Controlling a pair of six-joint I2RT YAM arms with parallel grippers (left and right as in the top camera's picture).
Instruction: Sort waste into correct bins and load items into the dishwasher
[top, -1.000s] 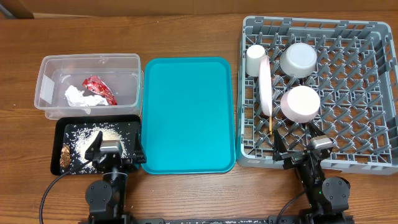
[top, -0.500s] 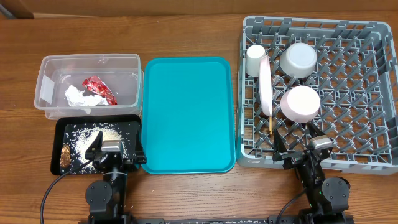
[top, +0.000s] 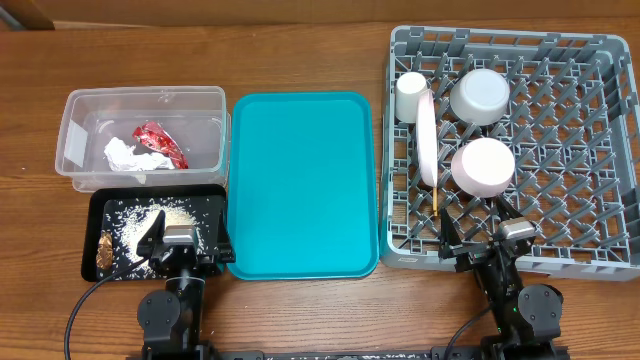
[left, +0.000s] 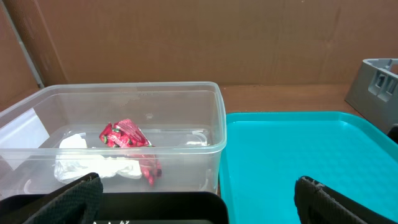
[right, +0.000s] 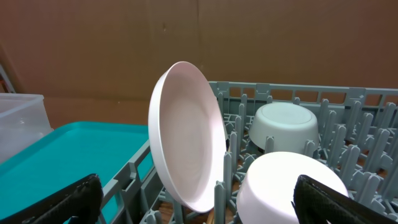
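Wooden table (top: 300, 40) bears the rack (top: 600, 150), its plate (top: 428, 140) on edge, aligned front-to-back; left fingers (left: 68, 202) and right fingers (right: 62, 202) splayed.

Clear plastic tub (left: 214, 127) straight ahead, crumpled red foil wrapper (left: 127, 137) and white tissue (left: 87, 164) inside, touching. Black tray (left: 155, 200) rim right in front of tub. Teal tray (left: 298, 155) just beside, on right. Grey dish rack (left: 376, 81) corner far right. Left gripper (left: 198, 182) fingers spread wide, nothing between them.

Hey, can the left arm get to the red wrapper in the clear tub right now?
Probably yes: the tub has no lid, the wrapper lies uncovered beside the tissue, and the jaws stand open.
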